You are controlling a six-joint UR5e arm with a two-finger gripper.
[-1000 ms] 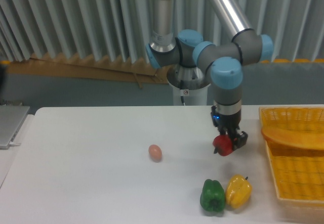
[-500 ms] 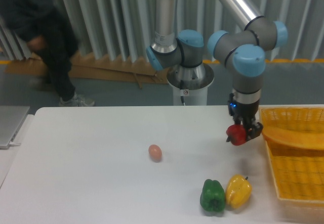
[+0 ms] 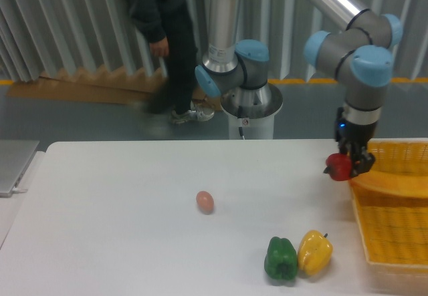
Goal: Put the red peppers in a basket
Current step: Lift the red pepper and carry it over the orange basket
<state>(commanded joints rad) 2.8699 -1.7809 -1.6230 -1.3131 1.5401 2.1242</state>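
The small glossy red pepper [image 3: 338, 167] hangs in the air above the table, with my gripper [image 3: 346, 166] shut on it. It sits just left of the yellow-orange woven basket [image 3: 394, 226], close to the basket's left rim and its broad curved handle [image 3: 391, 183]. The basket runs off the right edge of the frame. The pepper is well above the tabletop.
A green pepper [image 3: 281, 258] and a yellow pepper [image 3: 315, 252] lie side by side near the front edge. A pinkish-orange egg-shaped object [image 3: 205, 202] rests mid-table. A grey device [image 3: 13, 166] lies at the far left. A person [image 3: 164, 42] walks behind the table.
My gripper has carried the red pepper up and to the right, from above the peppers to the basket's left rim. A person has walked rightward behind the table.
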